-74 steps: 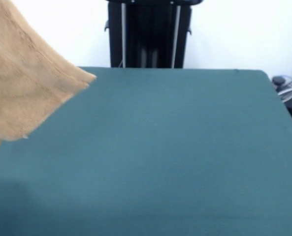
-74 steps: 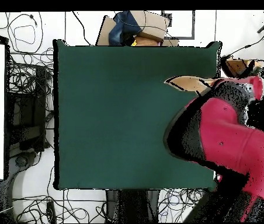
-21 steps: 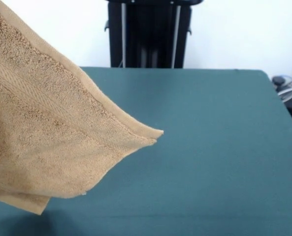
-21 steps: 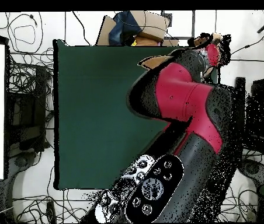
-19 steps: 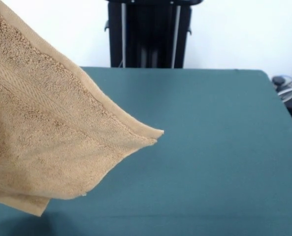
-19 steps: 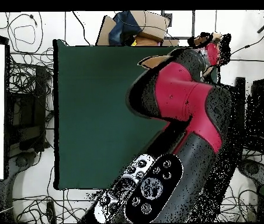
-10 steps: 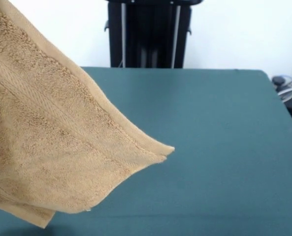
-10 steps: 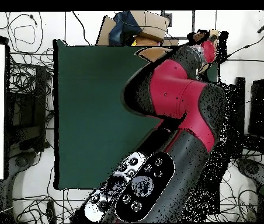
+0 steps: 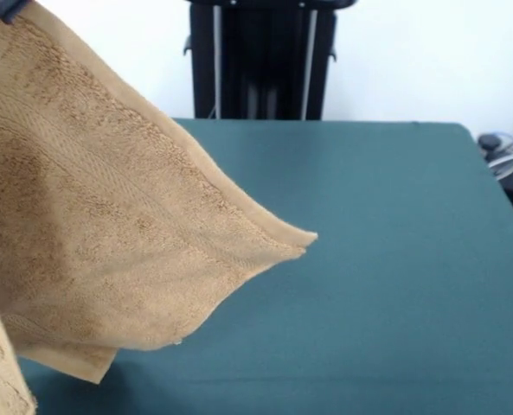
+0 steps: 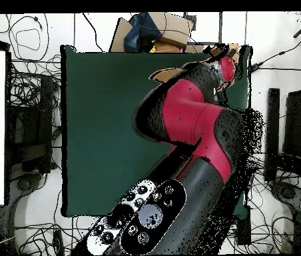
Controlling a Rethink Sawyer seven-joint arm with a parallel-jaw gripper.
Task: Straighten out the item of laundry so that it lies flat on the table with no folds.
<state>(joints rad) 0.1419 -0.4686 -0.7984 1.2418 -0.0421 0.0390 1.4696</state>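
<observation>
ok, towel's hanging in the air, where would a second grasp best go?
Probably the free corner of the towel that juts out to the right in the front view. It sticks clear of the hanging bulk, above the table, with its hemmed edges meeting there. Come from that open right side, level, pinching across the hem.

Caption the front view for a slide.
Tan towel hanging in the air over the left of the green table, one corner jutting toward the middle.

Bright, even light; soft shadow beneath the towel.
</observation>
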